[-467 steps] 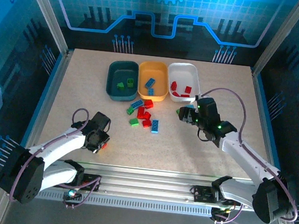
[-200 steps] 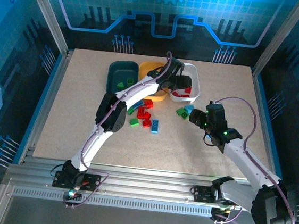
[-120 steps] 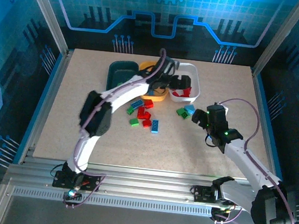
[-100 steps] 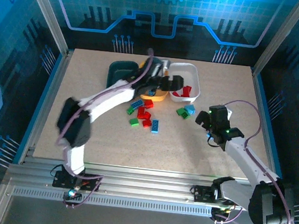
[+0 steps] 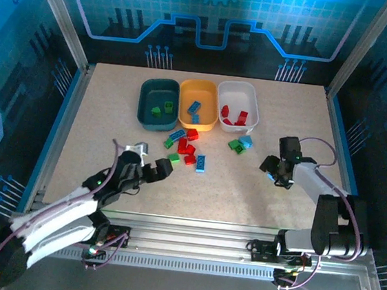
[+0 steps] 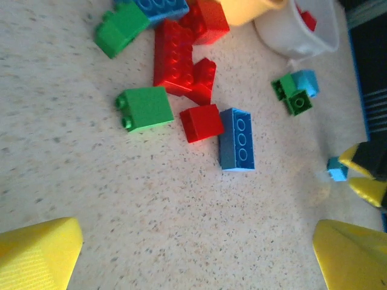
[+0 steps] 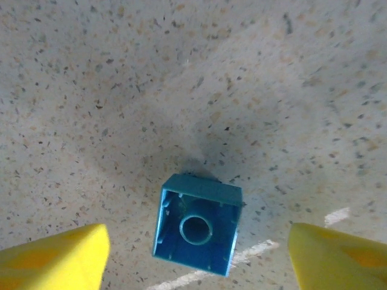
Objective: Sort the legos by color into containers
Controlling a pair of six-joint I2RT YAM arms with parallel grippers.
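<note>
Three trays stand in a row at the back: dark teal (image 5: 149, 109), orange-yellow (image 5: 208, 103) and white (image 5: 250, 104), each holding a few legos. A loose cluster of red, green and blue bricks (image 5: 187, 146) lies in front of them, with a green and blue pair (image 5: 239, 143) to the right. My left gripper (image 5: 162, 169) hovers open just near-left of the cluster; its wrist view shows a green brick (image 6: 144, 107), a red brick (image 6: 201, 122) and a blue brick (image 6: 237, 139) ahead of it. My right gripper (image 7: 196, 260) is open, straddling an upside-down light blue brick (image 7: 196, 232) on the table.
The left wrist view catches the white tray's corner (image 6: 302, 42) and, far right, the right gripper's yellow fingers (image 6: 363, 178) beside the small blue brick (image 6: 336, 169). Metal frame posts and the rail edge bound the table.
The left arm pulled back from over the white tray to the near left and now hovers by the cluster. The right gripper shifted right and nearer, over the light blue brick.
</note>
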